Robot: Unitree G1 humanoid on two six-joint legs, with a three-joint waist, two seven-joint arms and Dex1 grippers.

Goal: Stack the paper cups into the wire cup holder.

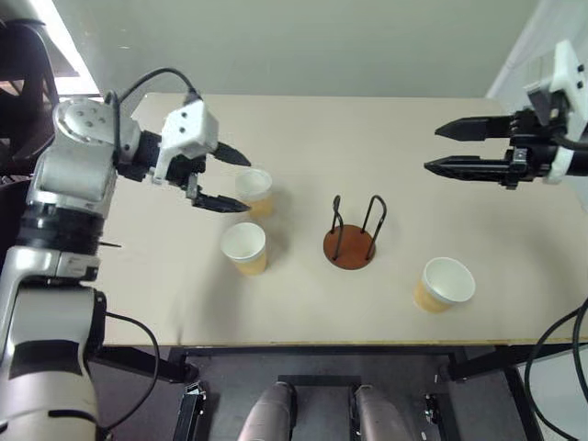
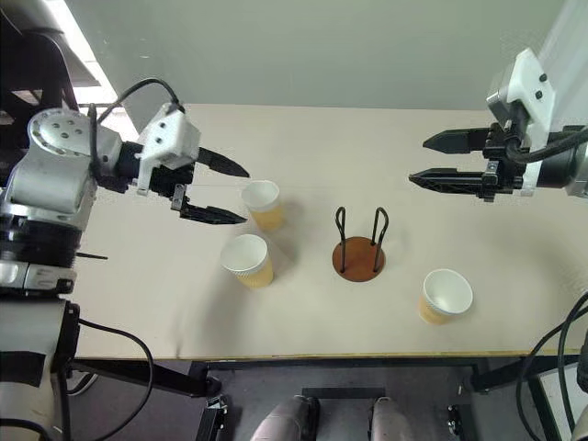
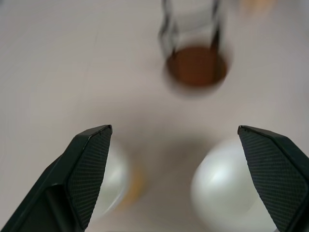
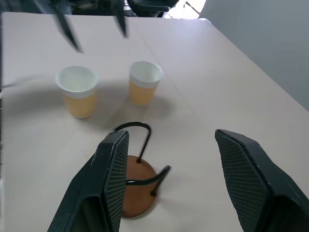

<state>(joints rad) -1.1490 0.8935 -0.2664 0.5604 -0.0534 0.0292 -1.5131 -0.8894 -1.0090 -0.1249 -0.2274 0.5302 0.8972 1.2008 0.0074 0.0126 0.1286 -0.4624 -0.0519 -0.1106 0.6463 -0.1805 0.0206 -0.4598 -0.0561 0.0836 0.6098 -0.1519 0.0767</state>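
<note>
A: Left gripper (image 1: 227, 180) is up over the table (image 1: 386, 138), fingers spread wide, nothing between them, hovering just beside the far cup (image 1: 254, 191) on the robot's left side.

B: And that spread makes sense to me. The cup's rim is the widest part, so the jaws need room to slip around the body.

A: 3 paper cups in play. A near cup (image 1: 244, 248) sits close beside the far one, both upright, mouths up. The 3rd cup (image 1: 444, 284) stands alone on the right, well apart from them.

B: The wire cup holder (image 1: 350, 241) sits between the 2 groups, its disc base flat on the table, both wire loops upright, and it's empty. Nothing stacked yet.

A: Right gripper (image 1: 452, 148) hangs high above the right side of the table, jaws parted, carrying nothing, well clear of the 3rd cup below.

B: I'd judge it's lifted there to leave the holder's top open for the left arm's delivery.

A: Upright cups, open holder: a straight drop-in looks like the plan.
</note>
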